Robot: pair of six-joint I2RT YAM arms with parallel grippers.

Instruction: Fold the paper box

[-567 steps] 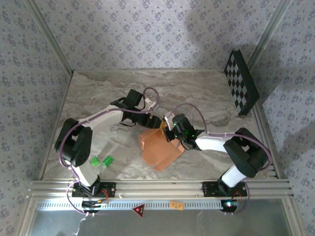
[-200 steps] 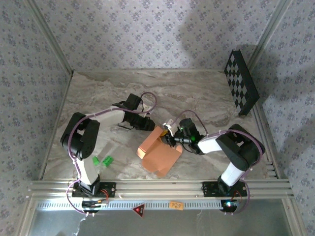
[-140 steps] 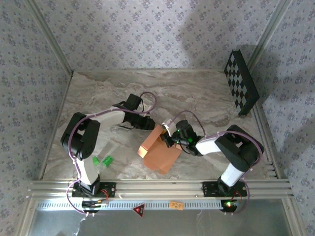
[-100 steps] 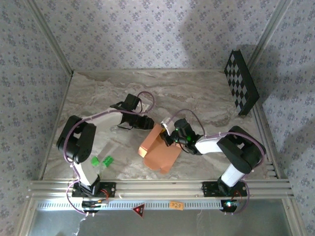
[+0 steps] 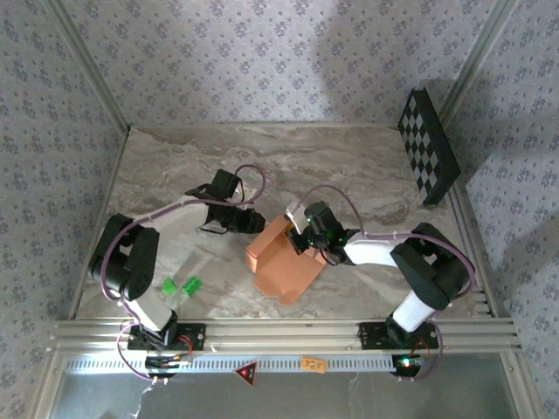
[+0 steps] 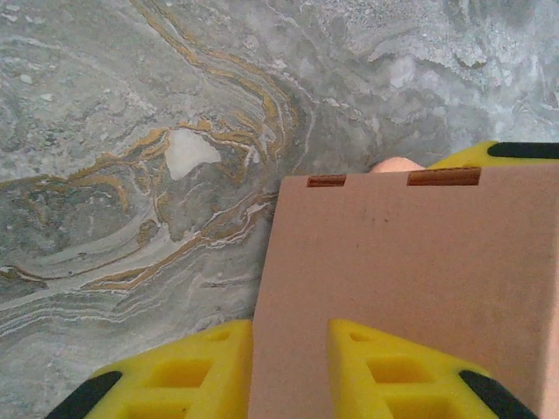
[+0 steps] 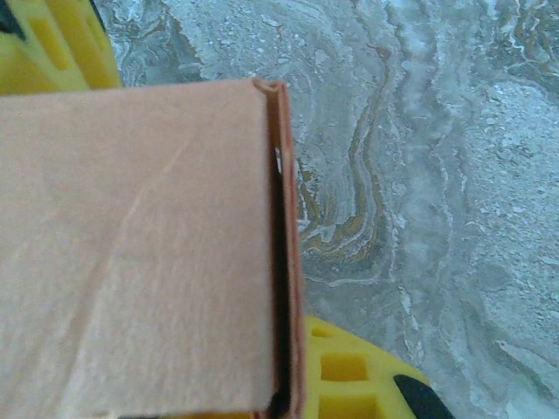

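**A:** Two arms meet at the thin salmon-orange creased paper box (image 5: 281, 262) in the overhead view. It sits on the grey marbled worktop (image 5: 367, 175), a little toward six o'clock from centre. The left arm (image 5: 175, 209) reaches the box's ten o'clock corner, and the right arm (image 5: 371, 251) its two o'clock edge.

**B:** And against a second ago?

**A:** The left arm has drawn back toward nine o'clock. The right wrist has barely moved, and the box sits about where it was.

**B:** Left wrist view?

**A:** The left jaws stand parted and grasp nothing. Their yellow fingers (image 6: 183, 375) show at six o'clock. A box panel with two slots (image 6: 444, 176) along its twelve o'clock edge lies just ahead.

**B:** Right wrist view?

**A:** The right jaws are clenched on a box wall. One yellow finger (image 7: 349, 371) shows at five o'clock, against the doubled edge. Card hides the other.

**B:** How should the fold go?

**A:** I'd keep the right pinch steady and lay the left jaws flat on the slotted panel. Then press slowly along the crease, so the thin card doesn't buckle.
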